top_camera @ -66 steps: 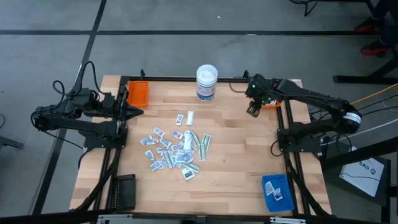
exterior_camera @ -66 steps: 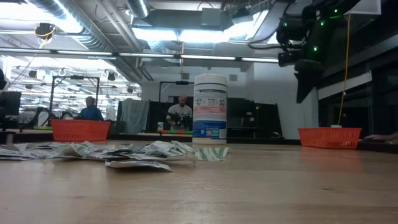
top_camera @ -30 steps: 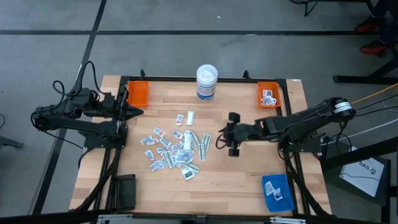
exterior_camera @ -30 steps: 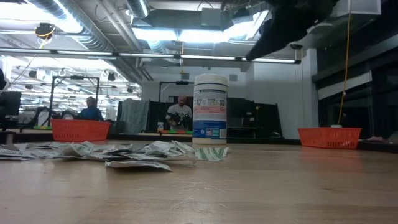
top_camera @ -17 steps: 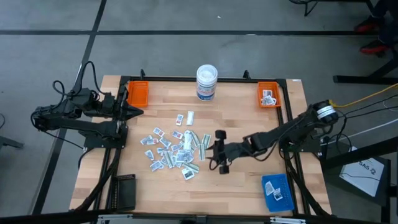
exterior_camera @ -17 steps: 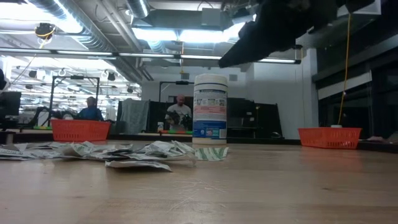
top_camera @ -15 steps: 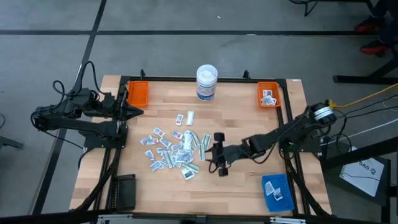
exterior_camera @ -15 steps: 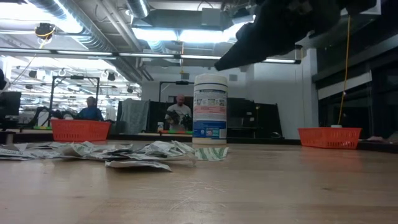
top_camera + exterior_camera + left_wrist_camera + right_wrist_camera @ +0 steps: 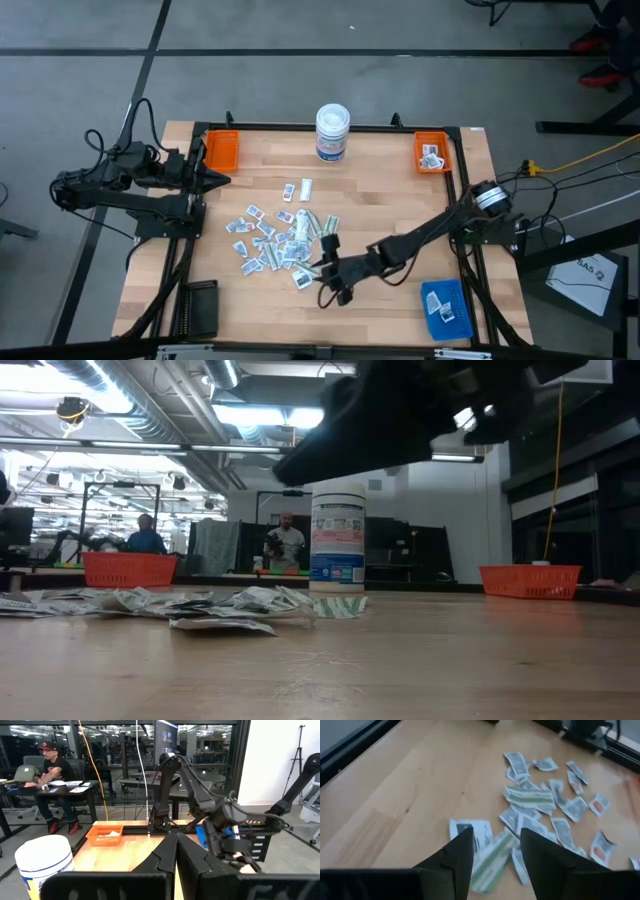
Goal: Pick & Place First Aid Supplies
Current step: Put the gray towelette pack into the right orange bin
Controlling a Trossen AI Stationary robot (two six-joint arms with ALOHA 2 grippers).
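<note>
— Where are the packets [image 9: 282, 240]?
— Heaped mid-table [image 9: 400, 190], a little toward the left edge.
— And the right gripper [image 9: 331, 272]?
— Stretched out over the pile's near-right fringe, fingers [image 9: 458, 851] apart and empty, probably lining up a pick.
— The left gripper [image 9: 218, 179]?
— Waiting at the left edge by the orange tray [image 9: 221, 150], fingers closed on nothing.

Small flat white paper packets with blue-grey print [image 9: 262, 238] lie scattered mid-surface. Longer pale greenish strips [image 9: 326, 228] lie along that heap's right edge.
</note>
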